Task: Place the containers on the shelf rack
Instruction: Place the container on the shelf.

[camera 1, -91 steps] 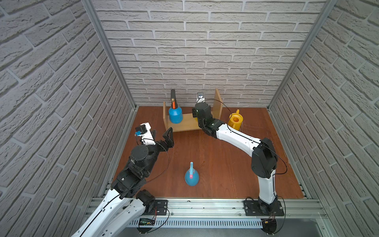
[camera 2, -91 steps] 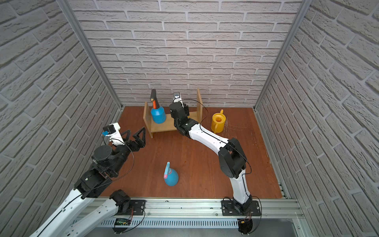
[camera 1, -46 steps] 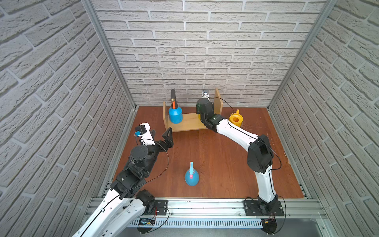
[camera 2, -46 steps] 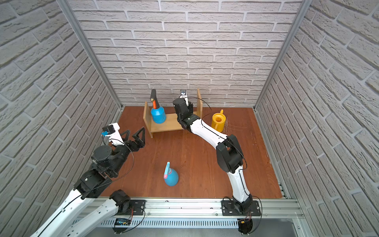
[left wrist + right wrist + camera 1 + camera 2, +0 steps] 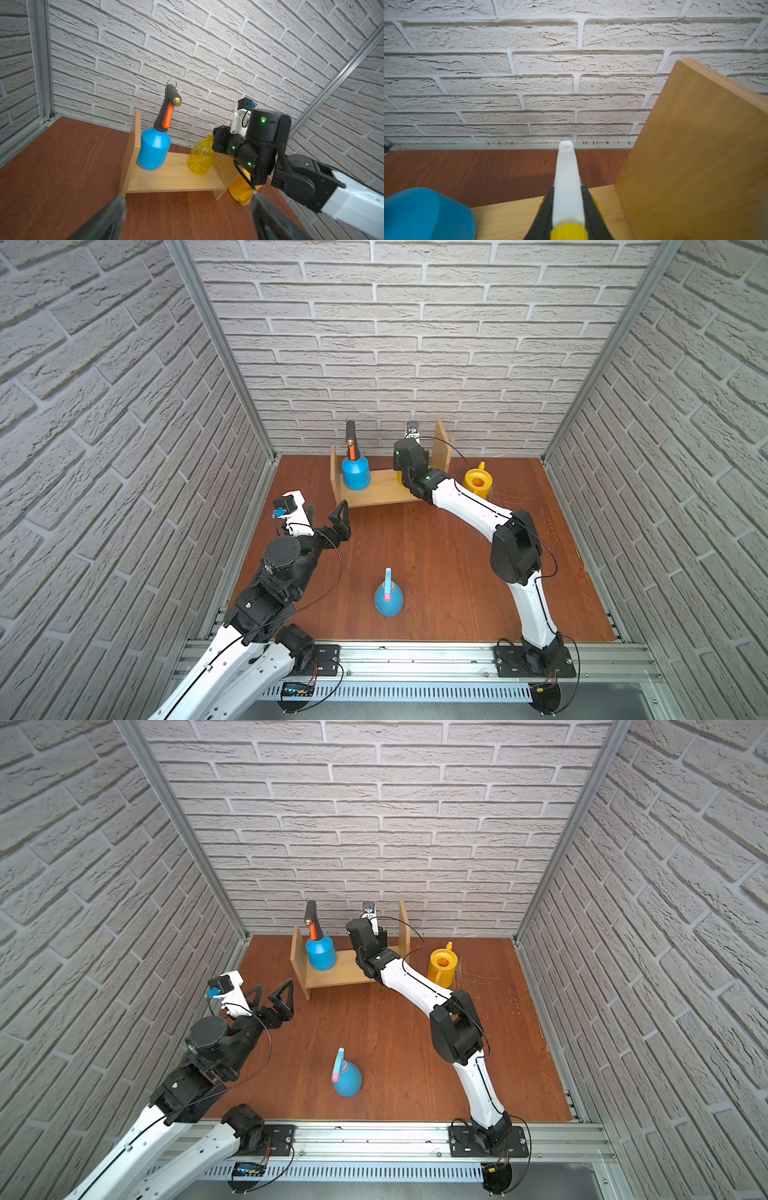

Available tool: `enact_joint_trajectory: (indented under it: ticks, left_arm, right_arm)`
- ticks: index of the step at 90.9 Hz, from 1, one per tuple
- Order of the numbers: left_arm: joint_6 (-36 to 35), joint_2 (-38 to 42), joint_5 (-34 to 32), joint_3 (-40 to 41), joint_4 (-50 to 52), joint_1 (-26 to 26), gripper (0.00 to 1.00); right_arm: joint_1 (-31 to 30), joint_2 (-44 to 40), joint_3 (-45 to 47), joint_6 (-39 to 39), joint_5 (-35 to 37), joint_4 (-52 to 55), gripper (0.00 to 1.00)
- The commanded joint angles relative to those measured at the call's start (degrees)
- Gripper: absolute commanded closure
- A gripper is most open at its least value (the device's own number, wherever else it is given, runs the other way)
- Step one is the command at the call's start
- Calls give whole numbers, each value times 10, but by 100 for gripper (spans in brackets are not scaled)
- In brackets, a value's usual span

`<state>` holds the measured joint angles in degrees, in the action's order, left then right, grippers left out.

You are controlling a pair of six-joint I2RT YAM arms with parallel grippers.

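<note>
Yellow, translucent: the trigger bottle (image 5: 201, 158) stands upright on the board of the shelf rack (image 5: 172, 176), close to the taller panel. The blue pump sprayer (image 5: 153, 151) stands at the other end, apart from it. Right gripper (image 5: 567, 190): dark fingers (image 5: 545, 209) lie flush against both sides of the bottle's white spray head, clamped on it. Left gripper (image 5: 274, 987) is spread wide and holds nothing, in front of the shorter panel. The teardrop bottle (image 5: 388, 599) and the watering can (image 5: 478, 483) sit on the floor (image 5: 436, 564), the can just beside the taller panel.
</note>
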<state>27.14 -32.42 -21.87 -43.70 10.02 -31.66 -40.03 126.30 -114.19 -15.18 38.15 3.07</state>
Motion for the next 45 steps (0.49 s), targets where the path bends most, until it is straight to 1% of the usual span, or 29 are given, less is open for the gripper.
enact_joint_trajectory:
  ticks: [1, 27, 45]
  left_arm:
    - [7, 7, -5, 7, -14, 3, 2]
    - [21, 5, -1, 8, -16, 3, 2]
    - [31, 4, 1, 11, -16, 3, 2]
  right_arm:
    - [9, 3, -13, -17, 0, 8, 71]
    - [21, 6, -14, -33, -26, 19, 72]
    - [25, 17, -29, -35, -49, 25, 75]
